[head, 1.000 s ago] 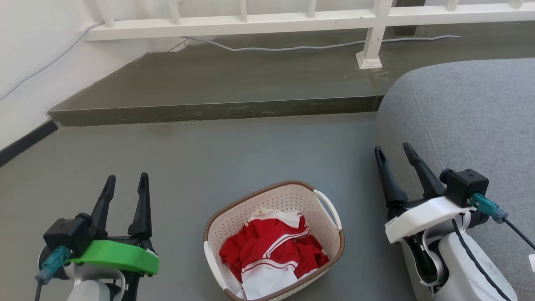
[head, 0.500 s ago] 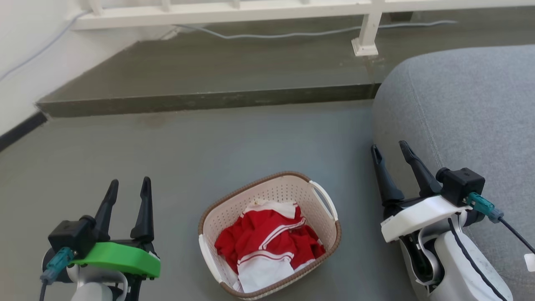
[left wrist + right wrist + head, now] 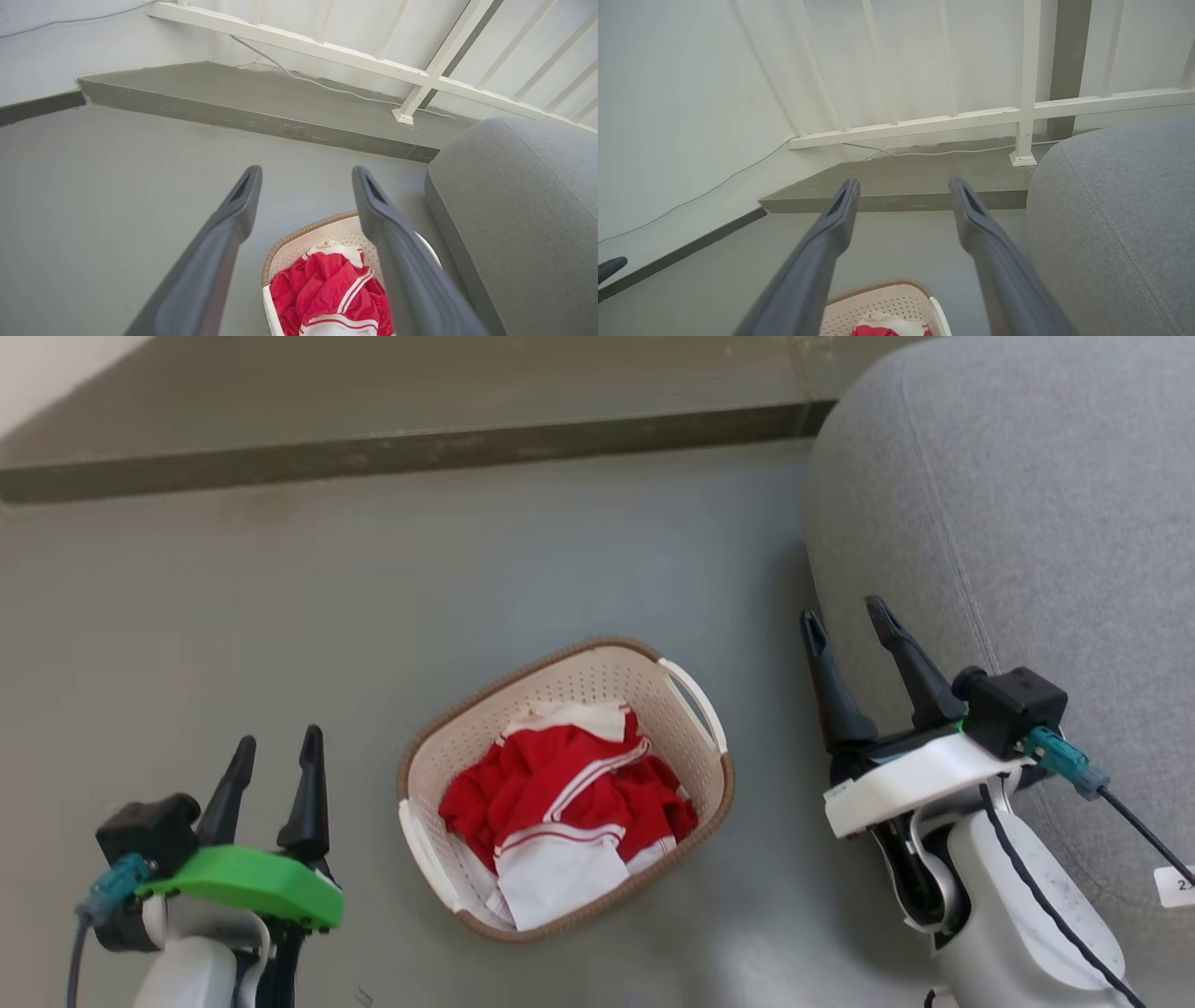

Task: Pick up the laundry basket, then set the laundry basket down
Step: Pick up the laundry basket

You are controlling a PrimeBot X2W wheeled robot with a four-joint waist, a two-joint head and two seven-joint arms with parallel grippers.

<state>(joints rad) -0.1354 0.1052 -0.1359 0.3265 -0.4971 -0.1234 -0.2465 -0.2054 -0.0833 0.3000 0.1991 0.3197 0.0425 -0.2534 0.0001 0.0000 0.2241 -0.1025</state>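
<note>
Head camera has tipped downward, shifting everything up-frame. Grey upholstered sofa (image 3: pixel 1027 523) occupies the upper right. On the grey floor (image 3: pixel 280 616) at centre sits the cream perforated plastic laundry basket (image 3: pixel 579 683), long axis lower left to upper right. Flanking it, left gripper (image 3: pixel 278 743) and right gripper (image 3: pixel 843 616) gape empty: lifting not begun.

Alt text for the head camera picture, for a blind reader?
A cream laundry basket of red and white clothes sits on a grey floor between the left gripper and right gripper, both open, beside a grey sofa.
</note>
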